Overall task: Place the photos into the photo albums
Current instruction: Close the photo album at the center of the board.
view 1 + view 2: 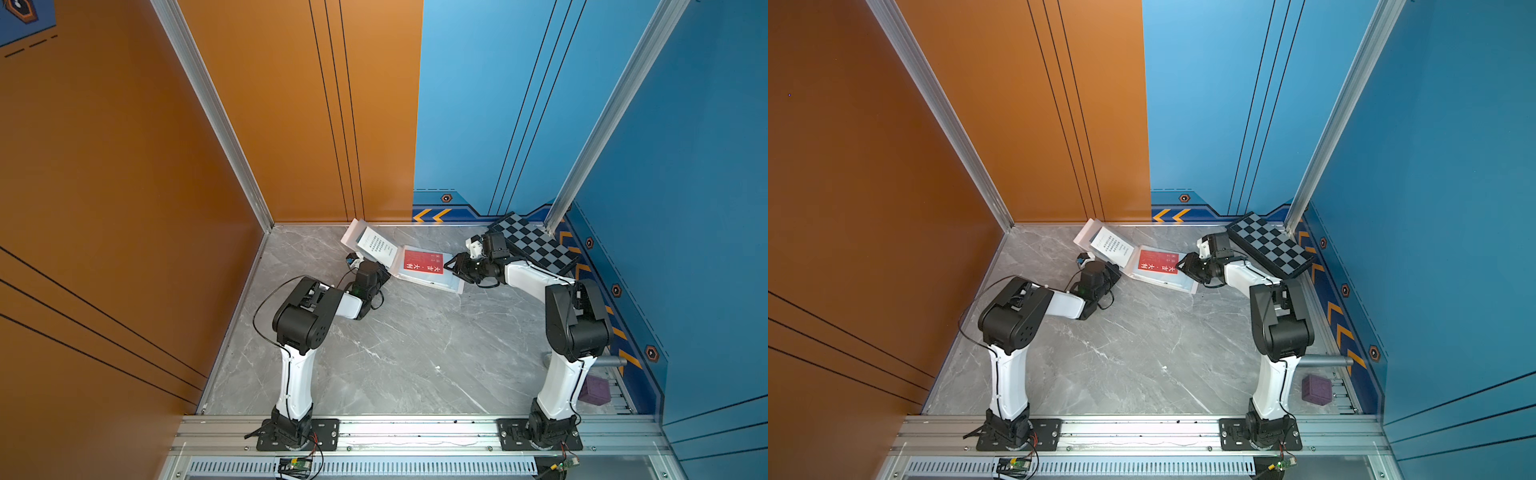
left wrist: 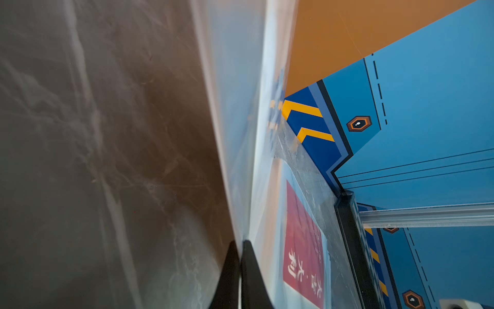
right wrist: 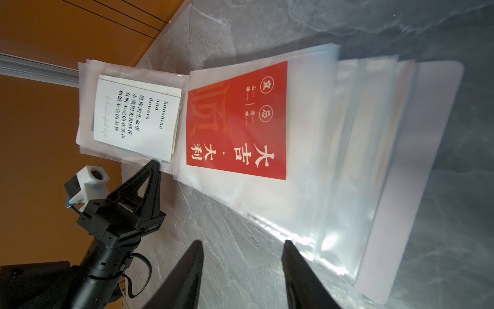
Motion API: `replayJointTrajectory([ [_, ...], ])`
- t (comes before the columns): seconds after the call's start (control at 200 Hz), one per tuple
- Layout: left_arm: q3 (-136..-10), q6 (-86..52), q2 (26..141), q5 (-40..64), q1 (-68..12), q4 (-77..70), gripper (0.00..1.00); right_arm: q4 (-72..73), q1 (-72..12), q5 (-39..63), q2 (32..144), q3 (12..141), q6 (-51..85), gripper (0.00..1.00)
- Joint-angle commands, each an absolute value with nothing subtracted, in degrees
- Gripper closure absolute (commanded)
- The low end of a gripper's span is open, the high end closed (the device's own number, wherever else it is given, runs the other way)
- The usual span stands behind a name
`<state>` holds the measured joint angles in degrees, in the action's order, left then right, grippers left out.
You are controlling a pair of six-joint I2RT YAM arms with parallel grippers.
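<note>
1. Table (image 1: 395,353): grey marble top. Both arms reach to its far side.

2. Photo album: the photo album (image 1: 432,281) lies open at far-centre of table; also seen close up in the right wrist view (image 3: 374,160). Leaf on left-arm side is raised & tilted. Leaf on right-arm side lies flat. The checkered board (image 1: 536,245) sits in the far-right corner, apart from album; not part of the job.

3. Photos: the white card (image 1: 376,245) sits in the raised leaf. The red card (image 1: 424,262) is on the flat leaf, just beside the spine. Inside a sleeve or lying on top: cannot tell. The edge of another card shows behind the white card.

4. Grippers: the left gripper (image 3: 155,164) has jaws together, clamped on the edge of the raised sleeve page (image 2: 232,107). The right gripper (image 3: 242,243) has jaws apart, empty, hovering just beside album's outer edge.

5. Key relation: red card lies from right gripper toward spine & left arm. Its long axis appears to run spine-to-outer-edge, approx. along the line joining both grippers. Right gripper is nearer and free; left is occupied w/ the page. Judgement: any approach to the card should follow that axis.

6. View diffs: left wrist view alone shows the fingertips (image 2: 252,273) pinched on clear film; top views hide this under the wrist. Right wrist view alone shows several clear sleeves fanned under red card. Only the top views show the layout of both arms.
</note>
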<state>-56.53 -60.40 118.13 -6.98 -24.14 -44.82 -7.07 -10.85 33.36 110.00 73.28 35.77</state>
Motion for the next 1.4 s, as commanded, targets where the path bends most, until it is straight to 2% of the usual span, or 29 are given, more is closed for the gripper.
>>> replayJointTrajectory([
  [0.0,-56.1,-52.6,115.5,-6.4,-25.2,-40.1,1.0,-9.0,-10.9,34.4,112.7,74.3,34.5,0.5],
  [0.541,-58.6,-33.0,108.9,-14.1,-32.8,-24.4,1.0,-10.2,-9.3,32.1,118.5,75.0,33.2,0.5],
  [0.916,-67.1,-21.3,109.3,-18.2,-39.2,-15.4,1.0,-10.2,-8.7,32.4,118.2,74.1,33.1,0.5],
  [1.156,-75.0,-12.3,111.9,-21.2,-43.1,-4.7,1.0,-9.6,-8.1,34.3,117.2,73.2,33.9,0.5],
  [1.396,-81.5,-7.1,114.9,-23.1,-45.0,5.1,1.0,-6.0,-4.8,36.1,111.4,69.2,36.8,0.5],
])
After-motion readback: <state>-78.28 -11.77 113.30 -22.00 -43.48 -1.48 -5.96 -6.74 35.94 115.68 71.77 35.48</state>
